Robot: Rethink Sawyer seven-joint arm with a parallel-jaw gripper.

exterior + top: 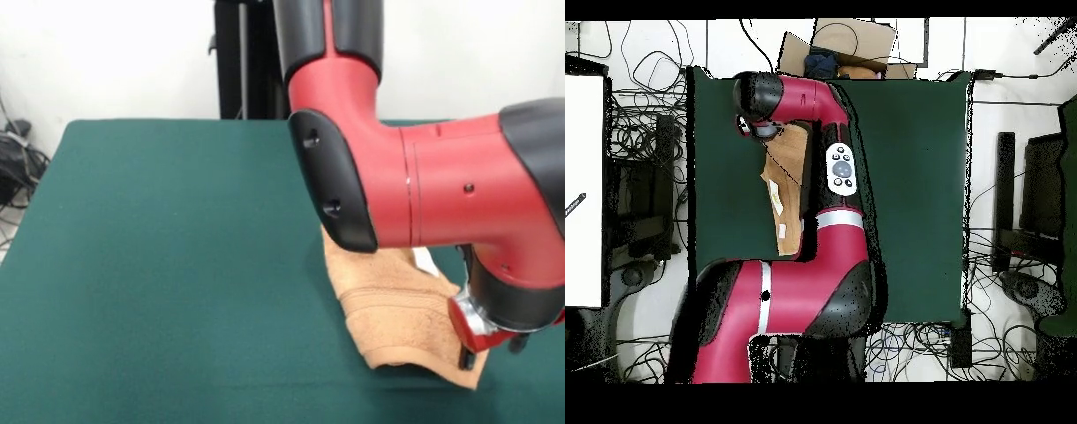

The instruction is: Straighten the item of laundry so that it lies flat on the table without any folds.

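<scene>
Down at about four o'clock in the front view, the towel (393, 314) lies bunched on the green tabletop (168, 265), partly hidden under my arm (441, 190). It is peach-orange terry, soft and limp, with a thick rolled fold running along its near side and a white tag (425, 260) peeking out at the far edge. I judge it light and floppy: it will drape and drag, not slide stiffly, and the felt-like cloth beneath will likely grip it. My pincer (468, 353) sits low at the towel's five o'clock corner; it is spread, not closed on the cloth. A free corner or the woven edge seems the best place to pinch, lifting one layer only.
</scene>
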